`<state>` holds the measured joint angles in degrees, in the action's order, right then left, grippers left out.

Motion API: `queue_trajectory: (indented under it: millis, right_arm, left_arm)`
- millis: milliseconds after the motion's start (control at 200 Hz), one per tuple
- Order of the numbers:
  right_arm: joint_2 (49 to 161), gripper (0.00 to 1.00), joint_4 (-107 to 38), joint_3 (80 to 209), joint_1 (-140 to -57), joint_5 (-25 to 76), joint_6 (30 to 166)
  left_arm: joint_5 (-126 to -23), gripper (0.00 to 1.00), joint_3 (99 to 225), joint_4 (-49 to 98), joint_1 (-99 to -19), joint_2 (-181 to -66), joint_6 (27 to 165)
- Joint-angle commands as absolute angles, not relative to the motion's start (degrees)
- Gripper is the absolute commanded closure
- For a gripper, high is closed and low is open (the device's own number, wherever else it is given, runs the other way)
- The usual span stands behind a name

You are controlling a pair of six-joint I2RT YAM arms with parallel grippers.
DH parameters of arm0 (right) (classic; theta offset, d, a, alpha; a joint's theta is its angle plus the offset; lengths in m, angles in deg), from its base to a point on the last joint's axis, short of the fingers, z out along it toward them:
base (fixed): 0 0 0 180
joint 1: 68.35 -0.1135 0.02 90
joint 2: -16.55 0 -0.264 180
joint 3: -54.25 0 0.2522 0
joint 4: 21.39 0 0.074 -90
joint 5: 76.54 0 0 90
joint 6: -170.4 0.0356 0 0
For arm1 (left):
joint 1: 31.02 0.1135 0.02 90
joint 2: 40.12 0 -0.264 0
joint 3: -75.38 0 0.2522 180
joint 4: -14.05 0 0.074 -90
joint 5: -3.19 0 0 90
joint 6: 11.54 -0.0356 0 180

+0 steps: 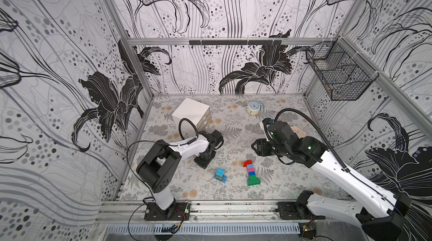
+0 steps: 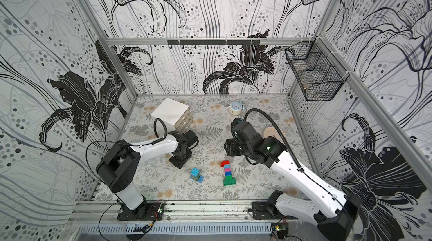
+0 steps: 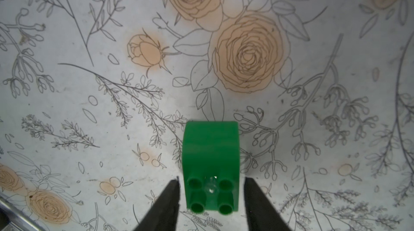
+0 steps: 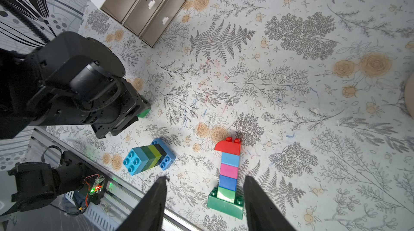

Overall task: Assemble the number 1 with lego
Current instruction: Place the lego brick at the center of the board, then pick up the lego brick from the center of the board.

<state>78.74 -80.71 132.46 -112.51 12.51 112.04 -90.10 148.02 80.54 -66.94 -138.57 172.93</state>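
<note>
A dark green lego brick [image 3: 211, 151] rests on the table between the fingers of my left gripper [image 3: 211, 179], studs facing the wrist. The jaws are open, with a gap on each side of the brick. In both top views the left gripper [image 1: 203, 160] points down and hides this brick; only its edge [image 4: 143, 114] shows in the right wrist view. A flat figure of red, light blue, pink, blue and green lego [image 1: 251, 173] lies mid-table. A short stack of blue, green, lime and black lego [image 1: 220, 175] stands to its left. My right gripper [image 1: 254, 146] hovers open and empty behind the figure [image 4: 228, 169].
A white drawer box [image 1: 191, 111] stands at the back left and a round clock [image 1: 253, 107] at the back. A pale disc [image 1: 298, 132] lies partly under the right arm. A wire basket [image 1: 339, 76] hangs on the right wall. A metal rail [image 1: 233, 207] runs along the front.
</note>
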Motion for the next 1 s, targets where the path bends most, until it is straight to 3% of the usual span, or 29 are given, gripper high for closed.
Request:
queue_trajectory:
  millis: [0, 60, 205, 305, 556, 681, 991]
  right_arm:
    - [79.71, 0.41, -81.7, 134.8, -112.73, 11.51, 109.48]
    - [80.57, 0.4, -81.15, 135.28, -112.8, 11.93, 108.25]
    - [86.27, 0.38, -79.48, 138.11, -117.48, 10.37, 99.93]
    - [94.55, 0.37, -78.97, 142.55, -122.01, 10.93, 91.68]
    - [120.68, 0.34, -81.7, 162.25, -128.85, 14.33, 80.5]
    - [132.03, 0.33, -85.41, 172.54, -131.32, 16.36, 77.78]
    - [150.76, 0.33, -94.12, 189.66, -133.47, 13.04, 75.32]
  left_arm:
    - [-91.72, 0.28, 146.9, 79.19, -66.26, -135.21, 172.47]
    - [-93.83, 0.15, 146.89, 80.09, -66.26, -132.15, 171.95]
    - [-102.13, 0.09, 146.56, 84.04, -66.14, -119.57, 168.96]
    - [-108.22, 0.12, 144.19, 82.69, -63.48, -108.58, 161.31]
    - [-108.35, 0.14, 137.11, 78.48, -44.05, -81.97, 137.79]
    - [-109.17, 0.14, 139.37, 82.06, -39.3, -78.25, 133.79]
    - [-114.26, 0.14, 140.74, 87.49, -39.18, -74.25, 136.41]
